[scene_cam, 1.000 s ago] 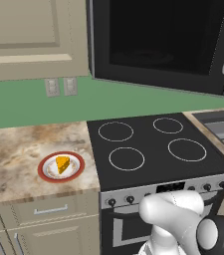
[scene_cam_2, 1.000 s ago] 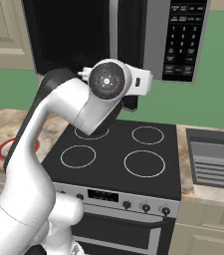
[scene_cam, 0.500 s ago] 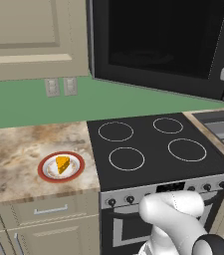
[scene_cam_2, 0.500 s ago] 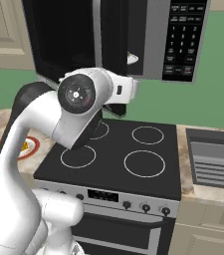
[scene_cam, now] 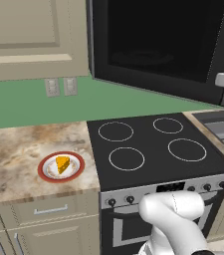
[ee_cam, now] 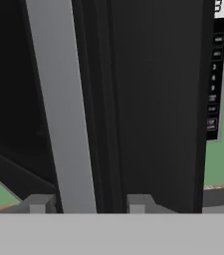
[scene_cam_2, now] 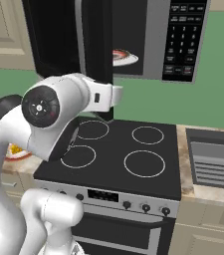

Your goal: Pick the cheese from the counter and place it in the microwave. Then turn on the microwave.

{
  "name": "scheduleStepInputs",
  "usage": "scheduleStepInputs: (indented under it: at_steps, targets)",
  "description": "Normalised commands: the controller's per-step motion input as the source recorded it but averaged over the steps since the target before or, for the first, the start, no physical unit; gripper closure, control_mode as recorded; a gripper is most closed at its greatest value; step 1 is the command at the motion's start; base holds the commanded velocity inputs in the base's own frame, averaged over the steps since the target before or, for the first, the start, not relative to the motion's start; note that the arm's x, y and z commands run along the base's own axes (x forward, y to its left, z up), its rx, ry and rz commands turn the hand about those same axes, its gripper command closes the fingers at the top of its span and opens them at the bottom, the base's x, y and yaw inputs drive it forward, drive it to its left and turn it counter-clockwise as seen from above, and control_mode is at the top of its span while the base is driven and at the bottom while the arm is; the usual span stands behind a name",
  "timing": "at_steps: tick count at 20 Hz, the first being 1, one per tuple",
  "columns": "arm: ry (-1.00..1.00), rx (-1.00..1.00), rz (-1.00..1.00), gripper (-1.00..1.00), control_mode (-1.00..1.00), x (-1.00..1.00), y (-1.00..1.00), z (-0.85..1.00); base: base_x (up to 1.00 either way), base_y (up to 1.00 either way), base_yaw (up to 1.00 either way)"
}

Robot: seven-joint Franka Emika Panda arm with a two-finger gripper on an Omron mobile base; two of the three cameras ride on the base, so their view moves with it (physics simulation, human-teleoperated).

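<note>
The cheese [scene_cam: 62, 164], a small orange wedge, lies on a white red-rimmed plate [scene_cam: 47, 173] on the marbled counter [scene_cam: 14, 144], left of the stove. The black microwave [scene_cam_2: 183, 40] hangs above the stove with its door [scene_cam: 158, 45] swung open to the left. My gripper [ee_cam: 89, 203] is up at the free edge of that door [scene_cam_2: 96, 50], far from the cheese. It is open around the door's edge, and the silver trim [ee_cam: 66, 124] runs down between the fingertips [ee_cam: 40, 203]. From the right base view my gripper [scene_cam_2: 117, 94] sits at the door's lower corner.
A second red-rimmed plate [scene_cam_2: 125, 57] sits inside the microwave cavity. The black stovetop [scene_cam: 153, 149] lies below the open door. A sink [scene_cam_2: 213, 162] is set in the counter at the right. My own arm [scene_cam_2: 44, 107] blocks much of the left side of the right base view.
My hand has swung left and a little down with the door's edge, and the door stands wider open. The cheese and its plate have not moved.
</note>
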Motion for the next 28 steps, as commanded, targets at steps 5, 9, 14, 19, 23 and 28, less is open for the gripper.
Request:
scheduleStepInputs:
  at_steps: [5, 9, 14, 19, 23, 28]
  targets:
    - [-0.04, 0.0, -0.04, 1.0, -1.0, -0.36, 0.21, 0.15, 0.0, 0.0, 0.0]
    - [-0.07, 0.0, -0.06, 1.0, -1.0, -0.33, 0.25, 0.15, 0.0, 0.0, 0.0]
    - [-0.03, 0.0, -0.08, 1.0, -1.0, -0.32, 0.26, 0.17, 0.0, 0.0, 0.0]
    - [0.0, -0.03, -0.11, 1.0, -1.0, -0.31, 0.23, 0.23, 0.0, 0.0, 0.0]
    - [0.0, -0.07, -0.15, 1.0, -1.0, -0.29, 0.22, 0.25, 0.0, 0.0, 0.0]
    - [0.0, -0.06, -0.15, 1.0, -1.0, -0.27, 0.24, 0.27, 0.0, 0.0, 0.0]
